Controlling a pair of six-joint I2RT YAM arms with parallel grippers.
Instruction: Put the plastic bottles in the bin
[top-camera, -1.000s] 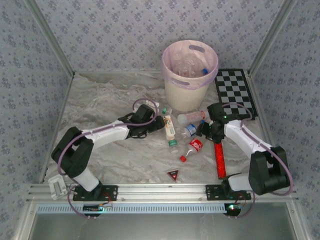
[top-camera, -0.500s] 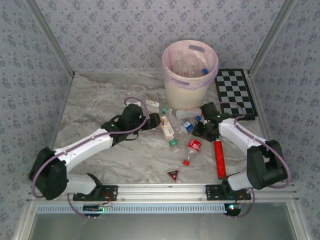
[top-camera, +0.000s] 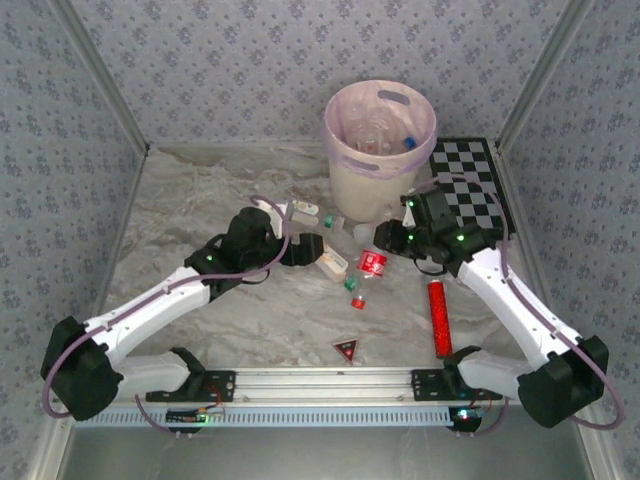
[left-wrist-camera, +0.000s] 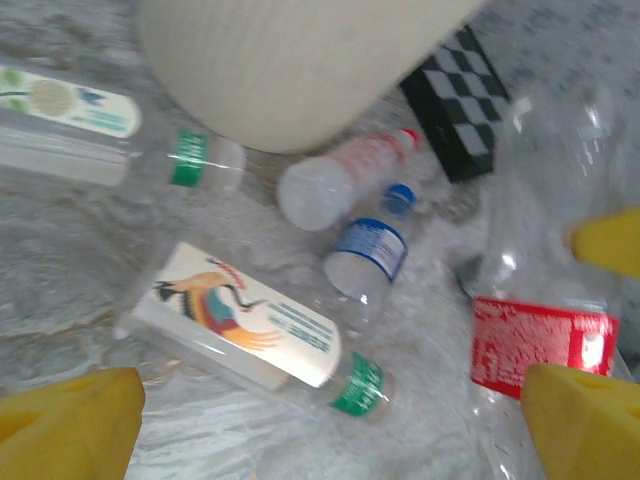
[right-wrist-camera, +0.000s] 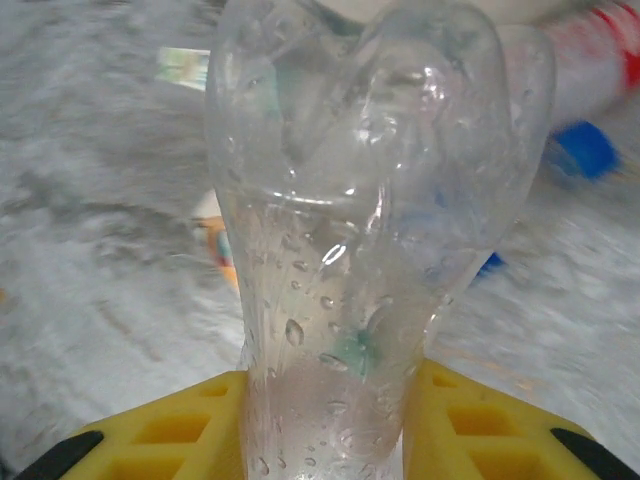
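Observation:
My right gripper (top-camera: 390, 245) (right-wrist-camera: 325, 420) is shut on a clear, dented plastic bottle (right-wrist-camera: 350, 200) with a red label (top-camera: 372, 263), held just in front of the bin (top-camera: 380, 140). Other bottles lie inside that cream bucket with its pink bag. My left gripper (top-camera: 312, 250) (left-wrist-camera: 330, 430) is open and hovers over a bottle with a white bird label and green band (left-wrist-camera: 240, 320) (top-camera: 333, 262). Beyond it lie a blue-labelled bottle (left-wrist-camera: 365, 255), a red-capped bottle (left-wrist-camera: 340, 180) and a green-banded bottle (left-wrist-camera: 100, 130) (top-camera: 305, 210) by the bin's base (left-wrist-camera: 290, 60).
A black-and-white checkerboard (top-camera: 470, 185) lies right of the bin. A red glittery tube (top-camera: 437, 318) lies under the right arm, and a small red triangle (top-camera: 345, 350) sits near the front rail. Patterned walls close in the marble table on three sides.
My right gripper has closed on the red-labelled bottle and carried it up and left, toward the bin. The left arm has risen, its open gripper hovering over the white-labelled bottle.

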